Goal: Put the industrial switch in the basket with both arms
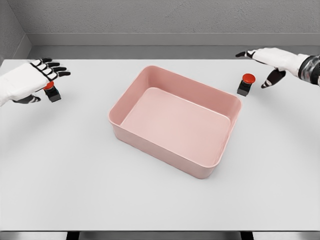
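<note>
At centre of the frame, a pink rectangular basket [223, 131] sits skewed on the white table [75, 190], its interior bare; at the left edge, the left hand [27, 80] hovers with fingers spread and grasping nothing, its palm partly covering a red-capped industrial switch on a black base [52, 93], which stands on the table well apart from the basket; whether the hand touches that switch cannot be told; at upper right, the right hand [270, 61] is likewise released, fingers extended and thumb pointing down, just above and beside a second industrial switch [245, 84], red button on a black body, standing upright near the basket's right corner but outside it.
</note>
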You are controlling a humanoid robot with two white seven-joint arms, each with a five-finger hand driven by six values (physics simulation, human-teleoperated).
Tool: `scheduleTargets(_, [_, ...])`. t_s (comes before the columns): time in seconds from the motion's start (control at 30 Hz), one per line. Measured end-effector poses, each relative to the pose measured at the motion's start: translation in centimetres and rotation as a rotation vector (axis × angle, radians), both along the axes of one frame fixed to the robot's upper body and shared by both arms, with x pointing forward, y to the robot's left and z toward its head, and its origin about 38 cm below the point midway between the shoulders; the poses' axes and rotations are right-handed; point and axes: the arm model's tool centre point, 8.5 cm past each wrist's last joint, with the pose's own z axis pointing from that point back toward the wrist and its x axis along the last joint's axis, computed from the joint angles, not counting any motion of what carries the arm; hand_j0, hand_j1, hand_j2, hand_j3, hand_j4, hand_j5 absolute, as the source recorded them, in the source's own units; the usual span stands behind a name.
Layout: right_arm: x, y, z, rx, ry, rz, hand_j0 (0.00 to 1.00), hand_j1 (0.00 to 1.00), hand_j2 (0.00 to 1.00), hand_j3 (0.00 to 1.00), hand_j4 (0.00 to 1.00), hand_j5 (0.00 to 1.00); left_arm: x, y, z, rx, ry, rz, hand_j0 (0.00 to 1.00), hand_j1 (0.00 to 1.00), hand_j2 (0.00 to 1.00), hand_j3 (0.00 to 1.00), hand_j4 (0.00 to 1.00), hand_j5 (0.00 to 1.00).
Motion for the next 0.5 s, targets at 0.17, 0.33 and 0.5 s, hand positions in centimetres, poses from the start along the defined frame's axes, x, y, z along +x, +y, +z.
scheduleTargets(0.17, [0.8, 0.6, -1.8, -0.045, 0.027, -0.024, 1.0, 1.0, 1.0, 1.0, 1.0, 1.0, 1.1, 0.8, -0.1, 0.034, 0.0, 0.033, 1.0, 1.0, 1.0, 1.0, 1.0, 1.0])
scheduleTargets(0.33, [1.0, 0.9, -3.1, -0.071, 0.048, -0.029, 1.0, 1.0, 1.0, 1.0, 1.0, 1.0, 2.3, 1.6, -0.2, 0.039, 0.002, 0.076, 1.0, 1.0, 1.0, 1.0, 1.0, 1.0])
scheduleTargets(0.5, [1.5, 1.6, -2.7, -0.084, 0.045, -0.019, 1.0, 1.0, 1.0, 1.0, 1.0, 1.0, 2.8, 1.4, -1.7, 0.056, 0.027, 0.093, 1.0, 1.0, 1.0, 1.0, 1.0, 1.0])
